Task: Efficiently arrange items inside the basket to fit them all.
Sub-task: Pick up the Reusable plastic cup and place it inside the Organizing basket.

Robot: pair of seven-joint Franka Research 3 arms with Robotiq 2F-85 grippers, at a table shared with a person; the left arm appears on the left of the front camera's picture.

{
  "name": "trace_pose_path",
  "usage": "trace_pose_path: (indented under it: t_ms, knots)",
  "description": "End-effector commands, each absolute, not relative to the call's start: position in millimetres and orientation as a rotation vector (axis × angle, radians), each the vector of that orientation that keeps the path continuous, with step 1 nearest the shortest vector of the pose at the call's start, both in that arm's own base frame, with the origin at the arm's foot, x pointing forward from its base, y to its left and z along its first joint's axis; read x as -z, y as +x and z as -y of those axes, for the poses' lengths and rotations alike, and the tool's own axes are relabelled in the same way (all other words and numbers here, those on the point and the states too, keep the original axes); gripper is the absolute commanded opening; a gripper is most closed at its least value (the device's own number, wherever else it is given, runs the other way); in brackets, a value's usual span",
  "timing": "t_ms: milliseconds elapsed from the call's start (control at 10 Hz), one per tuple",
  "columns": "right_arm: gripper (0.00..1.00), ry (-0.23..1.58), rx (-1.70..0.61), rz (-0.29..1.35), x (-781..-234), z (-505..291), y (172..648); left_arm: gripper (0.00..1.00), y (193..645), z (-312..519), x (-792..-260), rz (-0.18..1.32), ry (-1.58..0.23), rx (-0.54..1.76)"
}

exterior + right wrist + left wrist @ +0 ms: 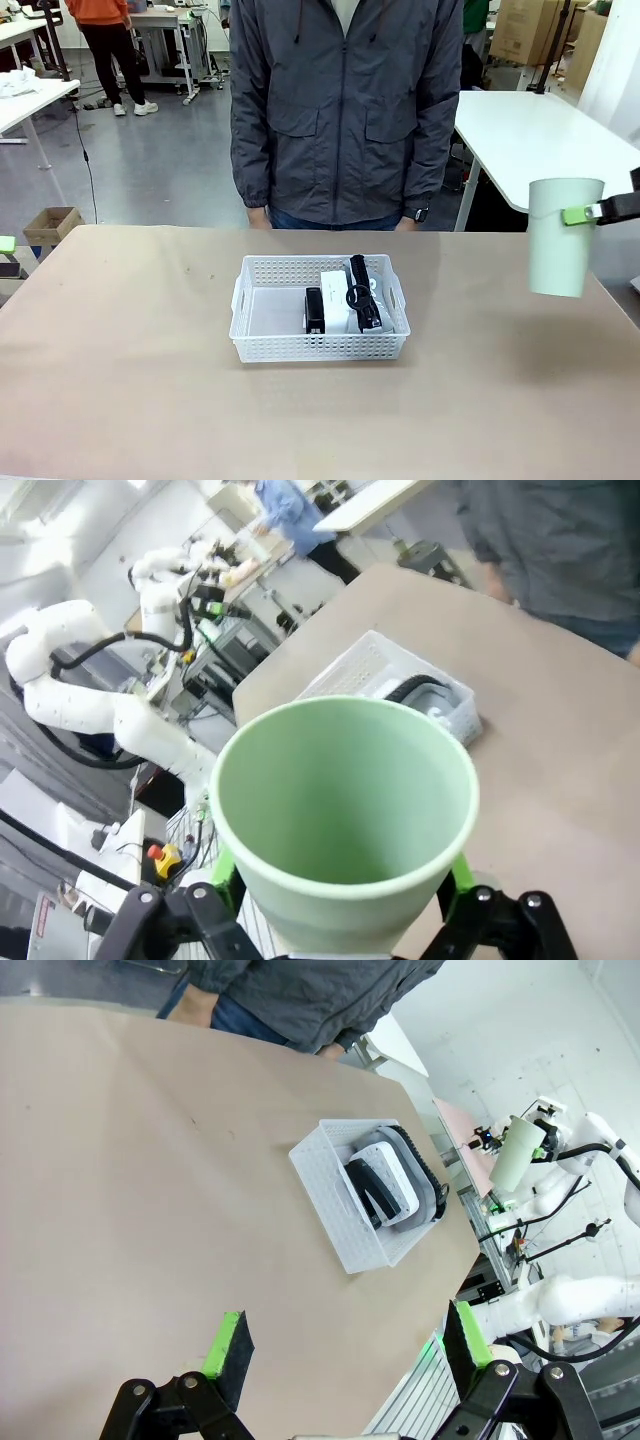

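The white perforated basket sits mid-table. Inside it a black stapler lies left of a small white box, and a grey pouch with a black strap fills the right end. My right gripper is shut on a pale green paper cup, holding it upright in the air over the table's right edge. In the right wrist view the cup sits mouth-up between the green pads, with the basket beyond. My left gripper hangs open over bare table, far from the basket.
A person in a grey jacket stands at the far edge, arms down. The left half of the basket floor is bare. Brown tabletop lies open around the basket. White tables stand behind.
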State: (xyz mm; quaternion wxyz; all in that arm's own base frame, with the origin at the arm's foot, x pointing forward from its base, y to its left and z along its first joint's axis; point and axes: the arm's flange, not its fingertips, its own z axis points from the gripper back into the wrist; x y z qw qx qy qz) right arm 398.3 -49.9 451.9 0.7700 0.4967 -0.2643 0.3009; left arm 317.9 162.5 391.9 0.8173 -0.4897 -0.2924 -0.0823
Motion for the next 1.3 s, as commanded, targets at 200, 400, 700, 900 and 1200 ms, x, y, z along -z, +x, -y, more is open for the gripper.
trace_pose_path:
  t_ms: [200, 400, 700, 900, 1200]
  knots:
    - [0.91, 1.122, -0.886, 0.246, -517, -71, 436, 1.0, 316, -162, -395, 0.615, -1.056, 0.169]
    - [0.91, 1.13, -0.83, 0.104, -527, -154, 459, 1.0, 316, -162, -395, 0.615, -1.056, 0.169]
    - [0.91, 1.067, -0.697, 0.029, -514, -270, 473, 1.0, 316, -162, -395, 0.615, -1.056, 0.169]
    - [0.91, 0.91, -0.548, -0.037, -486, -323, 470, 1.0, 316, -162, -395, 0.615, -1.056, 0.169]
    - [0.91, 0.607, -0.352, -0.103, -448, -361, 456, 1.0, 316, -162, -395, 0.615, -1.056, 0.169]
